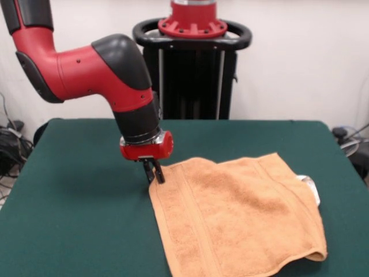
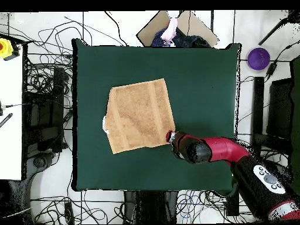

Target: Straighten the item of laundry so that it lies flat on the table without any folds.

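Note:
The item of laundry [image 1: 236,219] is an orange-tan towel spread on the green table [image 1: 75,190], reaching toward the near right. Its right edge is doubled under, and a white tag [image 1: 309,183] pokes out there. My gripper [image 1: 154,172] points down at the towel's far left corner, its fingers shut on that corner right at the table surface. In the overhead view the towel [image 2: 140,114] lies near the table's [image 2: 199,76] middle, with the gripper [image 2: 170,136] at its lower right corner.
A cardboard box of clothes [image 2: 176,29] stands beyond the table's top edge in the overhead view. A purple round object [image 2: 258,57] lies to the right. Cables [image 2: 44,88] cover the floor around the table.

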You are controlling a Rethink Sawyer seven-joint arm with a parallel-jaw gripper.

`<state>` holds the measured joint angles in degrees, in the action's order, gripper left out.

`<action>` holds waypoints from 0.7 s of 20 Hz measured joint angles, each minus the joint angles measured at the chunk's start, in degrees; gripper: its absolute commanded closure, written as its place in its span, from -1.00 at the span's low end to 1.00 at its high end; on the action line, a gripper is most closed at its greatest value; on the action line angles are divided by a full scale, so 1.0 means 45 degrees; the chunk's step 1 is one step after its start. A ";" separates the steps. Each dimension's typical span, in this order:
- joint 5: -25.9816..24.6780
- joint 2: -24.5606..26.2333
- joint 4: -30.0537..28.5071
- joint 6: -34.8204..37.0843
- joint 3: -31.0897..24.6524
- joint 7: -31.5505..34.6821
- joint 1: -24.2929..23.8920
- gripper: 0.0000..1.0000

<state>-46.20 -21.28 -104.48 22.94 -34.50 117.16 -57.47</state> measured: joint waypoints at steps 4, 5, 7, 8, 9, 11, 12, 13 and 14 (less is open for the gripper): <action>-0.0003 -0.0004 -0.0007 -0.0005 0.0000 0.0000 0.0000 1.00; -0.0003 -0.0006 -0.0009 -0.0007 0.0001 0.0000 0.0001 1.00; -0.0005 -0.0009 -0.0013 -0.0013 0.0002 0.0000 0.0001 1.00; -0.0005 -0.0009 -0.0015 -0.0013 0.0002 0.0000 0.0000 1.00; -0.0008 -0.0011 -0.0018 -0.0024 0.0004 0.0000 0.0000 1.00; -0.0013 -0.0025 -0.0048 -0.0106 0.0026 0.0000 0.0001 1.00; -0.0013 -0.0028 -0.0057 -0.0140 0.0035 0.0000 0.0001 1.00; -0.0013 -0.0030 -0.0066 -0.0169 0.0044 0.0000 0.0001 1.00; -0.0013 -0.0039 -0.0096 -0.0254 0.0068 0.0000 0.0001 1.00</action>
<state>-46.26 -21.45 -104.91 21.80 -34.20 117.16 -57.47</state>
